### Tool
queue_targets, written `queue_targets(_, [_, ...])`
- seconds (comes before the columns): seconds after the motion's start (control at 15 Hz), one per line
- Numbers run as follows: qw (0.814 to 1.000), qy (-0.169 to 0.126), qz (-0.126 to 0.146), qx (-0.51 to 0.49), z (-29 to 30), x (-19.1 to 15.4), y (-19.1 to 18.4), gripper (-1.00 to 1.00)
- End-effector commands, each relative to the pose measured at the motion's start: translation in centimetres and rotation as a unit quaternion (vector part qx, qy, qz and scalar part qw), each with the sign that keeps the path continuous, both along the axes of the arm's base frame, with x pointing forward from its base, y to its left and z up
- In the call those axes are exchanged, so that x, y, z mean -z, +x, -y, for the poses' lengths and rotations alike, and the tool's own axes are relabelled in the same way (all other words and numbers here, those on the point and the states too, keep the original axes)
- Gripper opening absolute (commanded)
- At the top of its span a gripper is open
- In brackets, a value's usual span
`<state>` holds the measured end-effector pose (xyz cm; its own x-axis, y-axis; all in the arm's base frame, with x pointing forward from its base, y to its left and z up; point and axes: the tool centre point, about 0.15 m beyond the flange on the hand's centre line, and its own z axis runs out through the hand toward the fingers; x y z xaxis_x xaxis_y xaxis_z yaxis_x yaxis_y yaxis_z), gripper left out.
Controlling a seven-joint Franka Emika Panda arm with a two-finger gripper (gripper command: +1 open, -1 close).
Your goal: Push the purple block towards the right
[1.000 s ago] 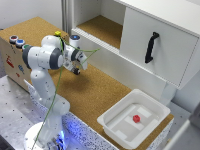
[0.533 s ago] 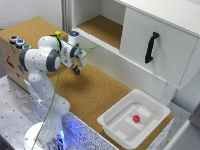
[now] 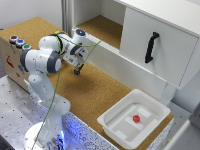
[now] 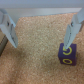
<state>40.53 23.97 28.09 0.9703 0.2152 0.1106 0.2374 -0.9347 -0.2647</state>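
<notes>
In the wrist view the purple block (image 4: pixel 67 55), a small cube with a yellow ring on its face, lies on the cork surface. It sits right at the tip of one of my fingers (image 4: pixel 73 31), outside the gap. My gripper (image 4: pixel 40 44) is open with only bare cork between the fingers. From the exterior view the gripper (image 3: pixel 77 71) hangs low over the cork, in front of the cabinet's open shelf. I can make out the block there, as a small dark shape just below my fingertips.
A white tray (image 3: pixel 108 120) holding a small red object (image 3: pixel 136 118) stands at the exterior view's lower right. Behind are a white cabinet door with a black handle (image 3: pixel 151 47) and an open shelf (image 3: pixel 102 27). A box with coloured buttons (image 3: pixel 18 42) sits at the left.
The gripper has risen away from the cork surface; its fingers stay apart.
</notes>
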Motion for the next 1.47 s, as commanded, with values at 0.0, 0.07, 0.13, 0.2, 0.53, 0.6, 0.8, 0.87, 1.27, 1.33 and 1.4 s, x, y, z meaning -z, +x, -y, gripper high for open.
queue_targets(0.0, [0.999, 0.021, -0.005, -0.039, -2.2, 1.6, 0.7, -1.0])
queue_targets(0.07, [0.999, 0.017, -0.001, -0.034, -2.2, 1.8, 0.7, -1.0])
queue_targets(0.13, [0.999, 0.017, 0.0, -0.029, -2.3, 2.3, 0.7, -1.0])
queue_targets(0.2, [0.999, 0.024, -0.003, -0.026, -2.3, 2.7, 1.0, -1.0])
queue_targets(0.53, [0.999, 0.029, -0.015, -0.005, -1.6, 5.5, 2.1, -1.0])
queue_targets(0.6, [0.999, 0.035, -0.019, 0.009, -1.0, 5.9, 2.5, -1.0])
queue_targets(0.8, [0.999, 0.032, -0.022, 0.023, -0.1, 6.8, 2.8, -1.0])
queue_targets(0.87, [0.999, 0.033, -0.022, 0.027, 0.1, 6.8, 2.8, -1.0])
queue_targets(1.27, [0.998, 0.027, -0.021, 0.059, 1.6, 7.5, 2.8, -1.0])
queue_targets(1.33, [0.997, 0.021, -0.02, 0.065, 2.2, 7.5, 2.8, -1.0])
queue_targets(1.4, [0.997, 0.018, -0.023, 0.071, 2.9, 7.5, 2.7, -1.0])
